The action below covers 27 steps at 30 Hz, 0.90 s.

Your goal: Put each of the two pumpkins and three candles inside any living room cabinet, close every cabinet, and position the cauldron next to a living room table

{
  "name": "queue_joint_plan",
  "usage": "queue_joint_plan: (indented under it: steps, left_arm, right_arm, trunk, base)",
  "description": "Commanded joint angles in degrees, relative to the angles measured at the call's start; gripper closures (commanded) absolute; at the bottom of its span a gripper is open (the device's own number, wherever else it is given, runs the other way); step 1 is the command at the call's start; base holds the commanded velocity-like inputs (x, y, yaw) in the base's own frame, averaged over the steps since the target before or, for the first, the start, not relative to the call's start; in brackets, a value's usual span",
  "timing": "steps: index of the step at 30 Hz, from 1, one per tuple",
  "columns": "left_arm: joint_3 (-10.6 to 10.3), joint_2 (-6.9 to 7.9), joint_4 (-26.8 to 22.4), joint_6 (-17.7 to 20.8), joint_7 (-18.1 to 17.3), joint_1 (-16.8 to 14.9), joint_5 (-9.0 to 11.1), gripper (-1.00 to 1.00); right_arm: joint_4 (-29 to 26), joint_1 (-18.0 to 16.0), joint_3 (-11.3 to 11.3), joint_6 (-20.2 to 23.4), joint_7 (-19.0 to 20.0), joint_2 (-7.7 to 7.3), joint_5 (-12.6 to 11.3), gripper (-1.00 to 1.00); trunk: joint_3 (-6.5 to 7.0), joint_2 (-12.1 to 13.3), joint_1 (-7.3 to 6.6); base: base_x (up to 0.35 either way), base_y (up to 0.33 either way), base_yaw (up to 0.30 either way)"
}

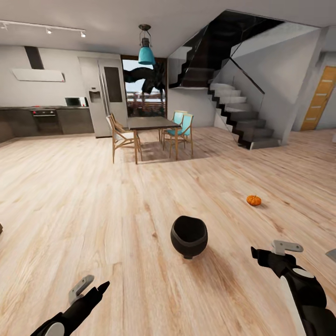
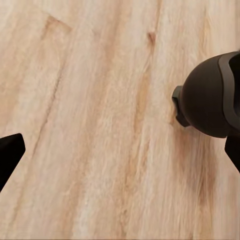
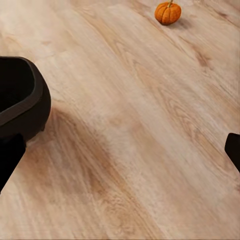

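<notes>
Two of the task's things are lying on the wooden floor ahead of the robot: the cauldron, tipped so its mouth is facing up and toward the robot, sitting between the two arms, and one pumpkin resting farther off toward the right, well apart from it. Both the left hand and the right hand are hanging wide and empty, so I judge a pickup is only being approached; next the robot is needing to choose a target and close in on it. The right wrist view is catching the pumpkin and the cauldron's rim, while the left wrist view is offering the cauldron's rounded outside.
</notes>
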Motion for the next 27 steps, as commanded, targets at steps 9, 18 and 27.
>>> queue_joint_plan:
  steps: [9,18,27]
  left_arm:
    - [-0.07,-0.08,0.41,-0.10,0.04,0.00,-0.11,-1.00]
    - [-2.73,-2.50,-2.27,0.32,7.75,-2.43,-7.59,-1.00]
    - [-21.18,-11.77,21.97,3.62,22.91,-27.34,-8.61,-1.00]
  right_arm:
    - [0.55,-0.04,0.17,0.13,0.00,-0.01,0.16,-1.00]
    - [13.68,-6.08,0.84,2.55,0.35,0.22,0.17,-1.00]
    - [37.36,-18.07,5.36,6.25,0.10,5.86,0.75,-1.00]
  trunk:
    - [-0.62,0.00,0.00]
    - [-1.07,0.00,0.00]
    - [-1.08,0.00,0.00]
  base:
    - [0.345,-0.002,-0.071]
    - [0.347,0.000,-0.065]
    - [0.346,-0.059,-0.001]
